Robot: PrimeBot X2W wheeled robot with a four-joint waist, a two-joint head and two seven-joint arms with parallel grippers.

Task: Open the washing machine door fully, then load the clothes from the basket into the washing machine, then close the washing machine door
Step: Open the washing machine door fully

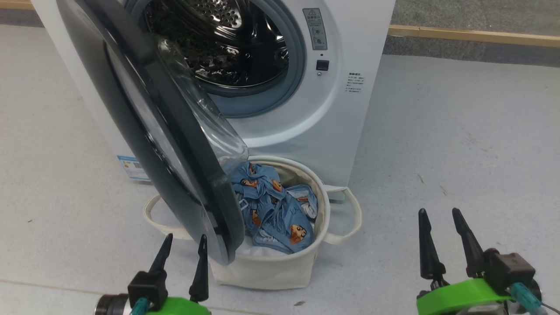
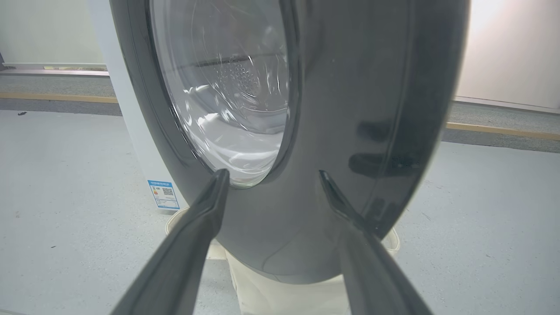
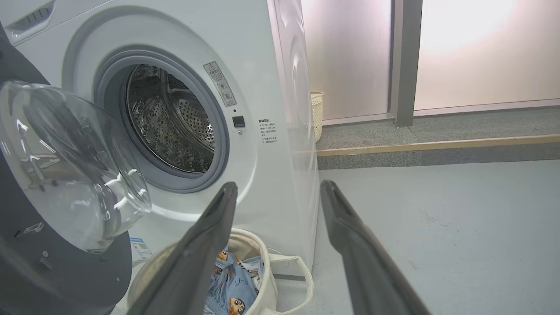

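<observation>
Underfoot, speckled grey floor (image 1: 459, 131); left gripper (image 1: 186, 236) and right gripper (image 1: 439, 210) gape, empty.

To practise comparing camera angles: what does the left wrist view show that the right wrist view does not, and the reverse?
Left wrist view, not the right: the washing machine door's glossy outer face, close beyond the open left gripper. Right wrist view, not the left: the clothes in the basket, a pale latticed bin, the open right gripper. Shared: door, white washing machine, basket, blue label, grey floor.
</observation>
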